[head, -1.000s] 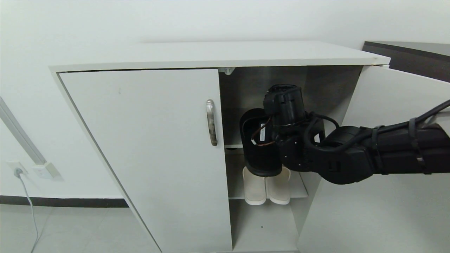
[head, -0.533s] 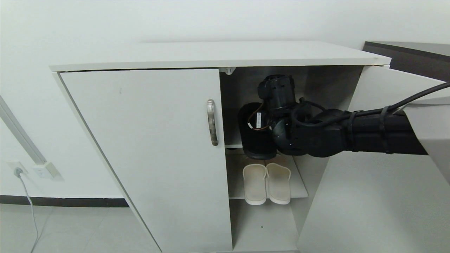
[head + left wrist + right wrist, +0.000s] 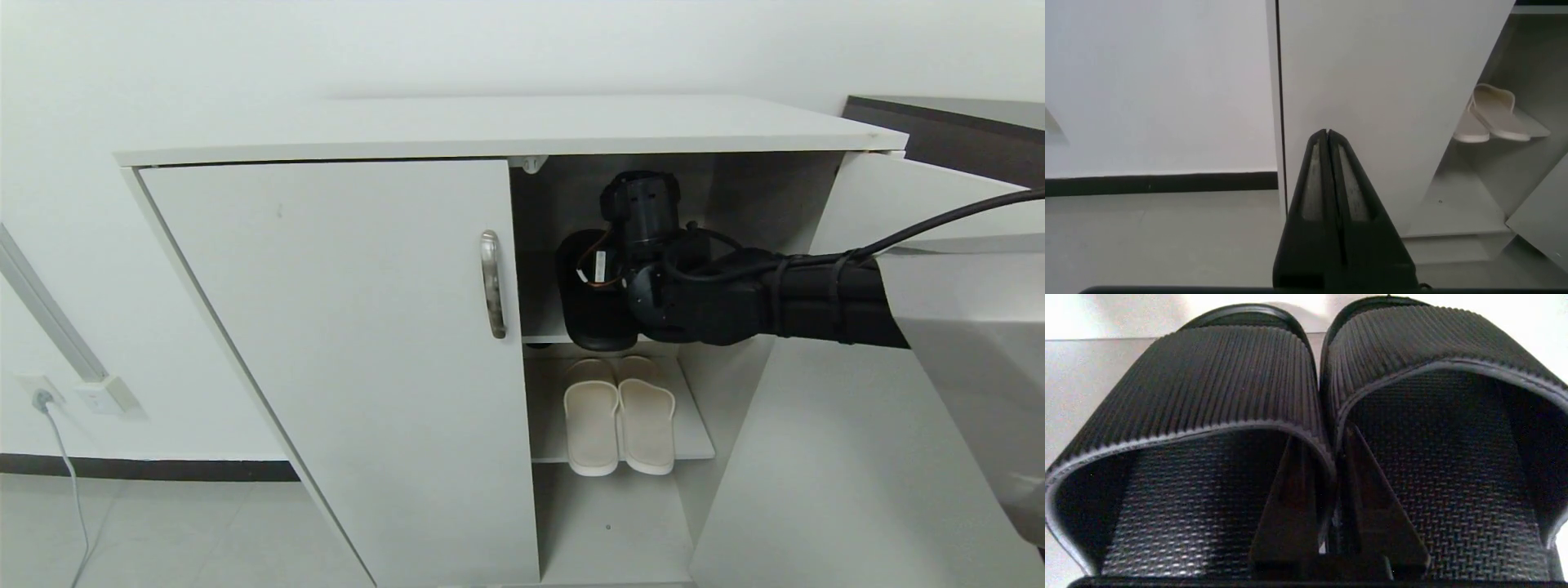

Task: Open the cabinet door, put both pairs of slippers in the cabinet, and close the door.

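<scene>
Two at once: grips with the right gripper (image 3: 1327, 449), clenched on the touching inner straps of the black slippers (image 3: 1208, 400), at the front edge of the upper shelf (image 3: 543, 337) inside the cabinet (image 3: 490, 122). Carry them deeper in, level the soles, set both down flat before letting go, then back straight out, minding the open door (image 3: 824, 457) alongside. Just below, note the white slippers (image 3: 620, 416) already shelved. Leave the left gripper (image 3: 1327, 139) closed on nothing, low before the other door (image 3: 1388, 82).

Inside the cabinet's (image 3: 490, 122) right half we find the upper pair (image 3: 592, 314) directly above the lower pair (image 3: 620, 416), which lies side by side on a shelf (image 3: 694, 441); the open door (image 3: 816, 490) stands to the right.
</scene>
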You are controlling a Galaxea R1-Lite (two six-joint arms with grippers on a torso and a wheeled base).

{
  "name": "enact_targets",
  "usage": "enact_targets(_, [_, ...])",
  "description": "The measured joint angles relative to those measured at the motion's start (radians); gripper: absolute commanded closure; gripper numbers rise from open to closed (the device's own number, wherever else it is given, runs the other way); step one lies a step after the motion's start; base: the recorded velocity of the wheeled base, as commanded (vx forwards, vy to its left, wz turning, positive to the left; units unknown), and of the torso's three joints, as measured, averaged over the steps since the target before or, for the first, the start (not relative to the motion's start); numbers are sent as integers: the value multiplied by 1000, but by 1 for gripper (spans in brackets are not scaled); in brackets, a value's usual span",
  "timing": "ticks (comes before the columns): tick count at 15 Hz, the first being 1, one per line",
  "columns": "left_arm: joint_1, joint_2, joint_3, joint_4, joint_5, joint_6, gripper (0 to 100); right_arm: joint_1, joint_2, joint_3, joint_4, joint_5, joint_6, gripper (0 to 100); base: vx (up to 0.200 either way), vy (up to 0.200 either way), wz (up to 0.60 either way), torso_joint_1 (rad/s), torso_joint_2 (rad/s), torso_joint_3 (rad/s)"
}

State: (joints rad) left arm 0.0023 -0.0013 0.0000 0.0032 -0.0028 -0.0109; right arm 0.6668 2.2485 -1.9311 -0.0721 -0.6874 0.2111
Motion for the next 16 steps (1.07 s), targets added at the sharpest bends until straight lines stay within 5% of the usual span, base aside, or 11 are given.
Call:
enact_targets(9, [0,0,0,0,2,0,100,-8,19,-4,31,17,19,100,0,0,0,0,0,0])
enact_targets(10, [0,0,0,0,2,1,100,-7,21,-4,30,18,20,0,0,0,0,0,0,0])
enact_targets(16, [1,0,0,0,3,0,100,-4,1,74,12,16,25,0,0,0,0,0,0,0])
